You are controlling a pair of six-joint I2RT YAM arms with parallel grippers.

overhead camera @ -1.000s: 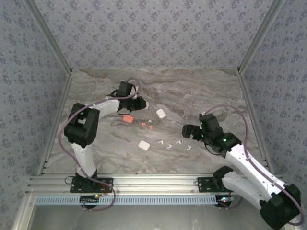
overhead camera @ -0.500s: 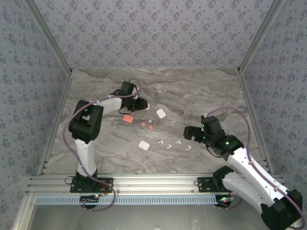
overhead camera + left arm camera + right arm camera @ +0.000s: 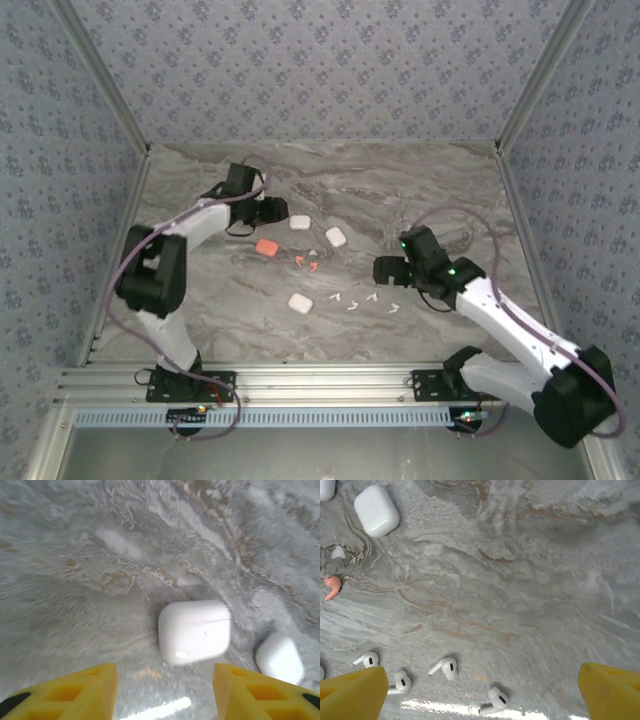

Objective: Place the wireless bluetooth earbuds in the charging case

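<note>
Several white earbuds (image 3: 352,305) lie in a loose row at the table's front middle, and they appear again as white earbuds (image 3: 445,667) just ahead of my right gripper (image 3: 482,695). That gripper (image 3: 385,270) hovers open over them, holding nothing. Two coral earbuds (image 3: 306,263) lie beside a coral case (image 3: 266,247); one coral earbud (image 3: 331,586) is at the left edge of the right wrist view. My left gripper (image 3: 265,210) (image 3: 165,695) is open, just short of a closed white charging case (image 3: 195,630) (image 3: 298,223) that lies free on the table.
A second white case (image 3: 335,236) (image 3: 279,657) (image 3: 376,510) lies right of the first. A third white case (image 3: 299,302) sits nearer the front. The marble table (image 3: 420,190) has patterned walls on three sides.
My left gripper has opened, let go of the white case and drawn back to the left. My right gripper has shifted slightly left, above the white earbuds.
</note>
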